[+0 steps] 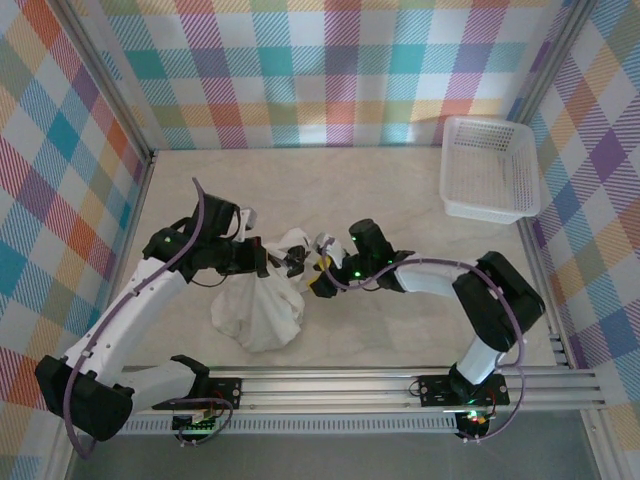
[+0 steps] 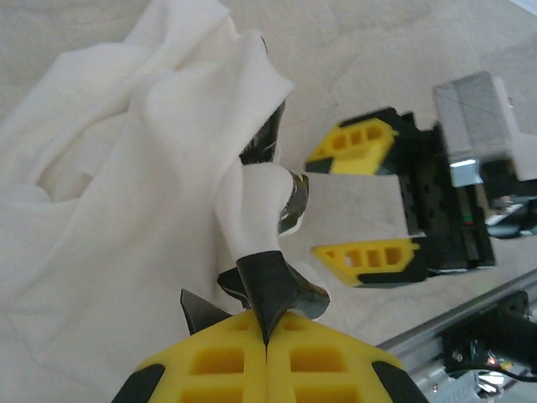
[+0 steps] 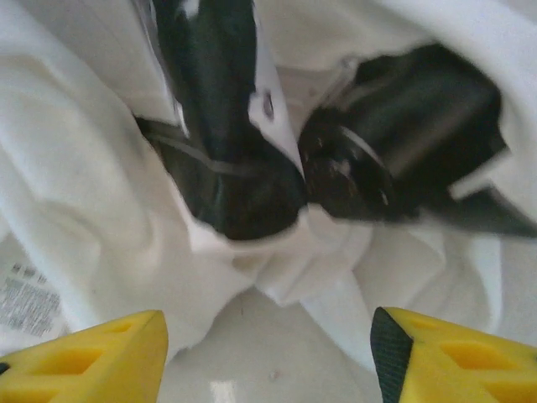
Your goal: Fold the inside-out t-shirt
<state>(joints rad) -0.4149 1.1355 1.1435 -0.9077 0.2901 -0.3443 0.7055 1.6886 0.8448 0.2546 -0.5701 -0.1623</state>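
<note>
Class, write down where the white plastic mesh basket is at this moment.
In the top external view, the white plastic mesh basket sits in the far right corner of the pale tabletop, well apart from the bunched white cloth t-shirt.

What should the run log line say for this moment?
left gripper: shut on t-shirt | right gripper: open, facing left gripper | t-shirt: held up by left gripper, not yet folded

Parted right claw (image 3: pixel 268 357) before bunched t-shirt (image 3: pixel 75 193)

The white inside-out t-shirt (image 1: pixel 258 310) is held up by the left gripper, its far end gathered to a point.
</note>
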